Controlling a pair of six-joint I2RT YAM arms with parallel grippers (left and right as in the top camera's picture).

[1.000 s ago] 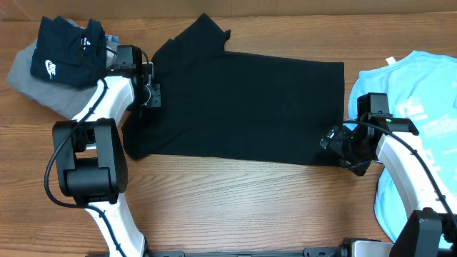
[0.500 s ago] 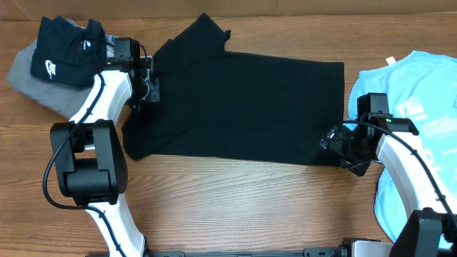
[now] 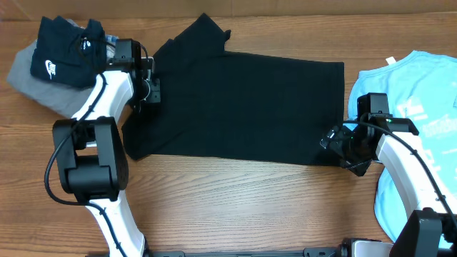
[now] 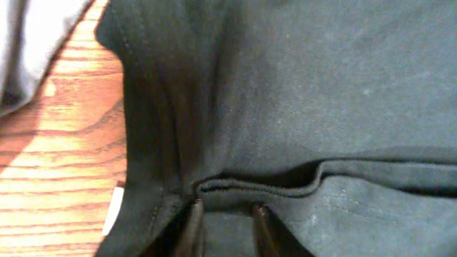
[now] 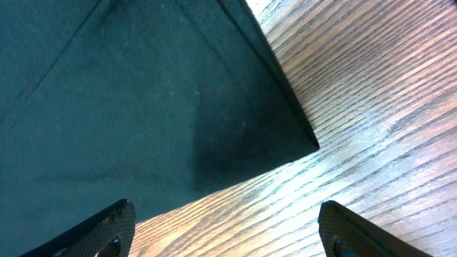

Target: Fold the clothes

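Find the black T-shirt [image 3: 243,107] spread flat across the middle of the table [image 3: 235,207], nearer its far edge. The left gripper [image 3: 151,91] sits at the shirt's left edge. Its jaws stand narrowly apart at a ridge of cloth, and you cannot tell whether they pinch it. The right gripper [image 3: 341,146] hangs released, jaws wide, over the shirt's near right corner.

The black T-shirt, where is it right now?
Overhead, the black T-shirt lies spread across the table's middle, between the left gripper and the right gripper.

Matt cloth T-shirt [image 3: 243,107], glossy wood table [image 3: 235,200]
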